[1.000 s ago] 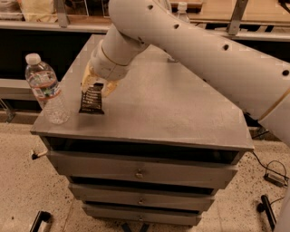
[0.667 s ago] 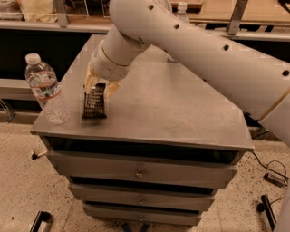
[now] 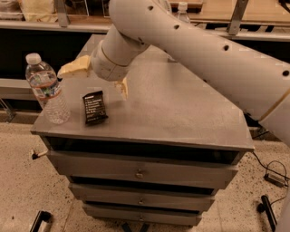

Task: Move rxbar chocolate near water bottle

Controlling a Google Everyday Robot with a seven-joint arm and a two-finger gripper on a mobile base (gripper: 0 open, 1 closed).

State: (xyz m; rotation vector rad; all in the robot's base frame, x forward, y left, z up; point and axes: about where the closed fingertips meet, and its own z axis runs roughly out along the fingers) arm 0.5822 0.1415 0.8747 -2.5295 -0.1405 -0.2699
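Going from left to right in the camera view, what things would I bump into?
water bottle → rxbar chocolate → another bottle far at the back. The gripper hangs open above the rxbar chocolate, so it gets no spot of its own.

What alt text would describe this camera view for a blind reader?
A white robot arm holds its end effector open just above a black rxbar chocolate lying flat on a grey drawer cabinet, beside a water bottle standing at its corner.

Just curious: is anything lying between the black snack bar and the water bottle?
No. In the camera view, only bare tabletop separates the rxbar chocolate from the water bottle; the open claw hovers beyond the bar.
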